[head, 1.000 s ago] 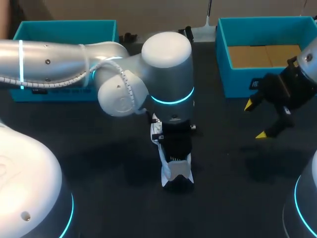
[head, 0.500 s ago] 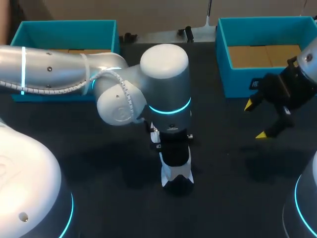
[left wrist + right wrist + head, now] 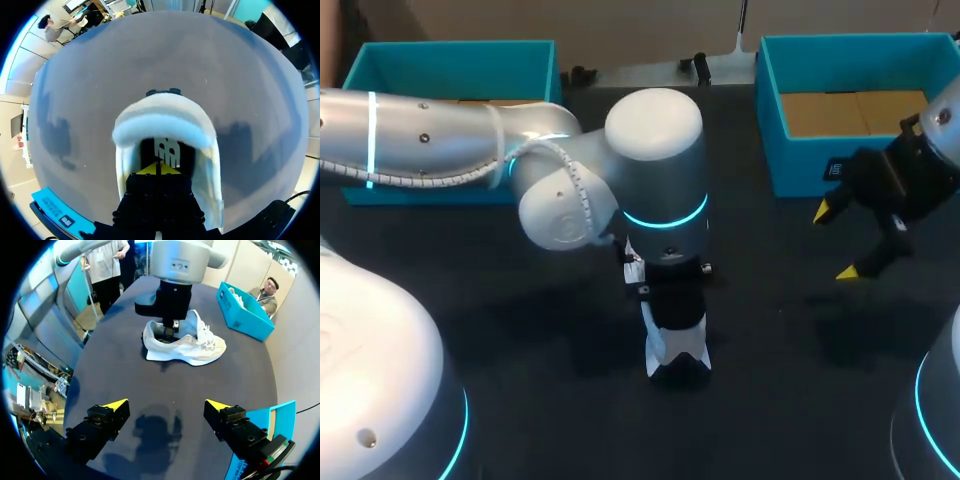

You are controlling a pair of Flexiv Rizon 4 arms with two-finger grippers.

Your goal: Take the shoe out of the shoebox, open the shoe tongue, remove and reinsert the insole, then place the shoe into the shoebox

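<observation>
Now | left end effector [image 3: 159,169] inside shoe [image 3: 678,352] | right end effector [image 3: 837,242] near shoebox [image 3: 770,120]

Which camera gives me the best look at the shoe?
Right wrist view: the whole shoe shows side-on. The head view shows only one end below the left arm; left wrist, just its opening.

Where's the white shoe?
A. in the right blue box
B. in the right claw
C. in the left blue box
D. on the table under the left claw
D: the white shoe stands on the table, with the left claw inside its opening.
</observation>
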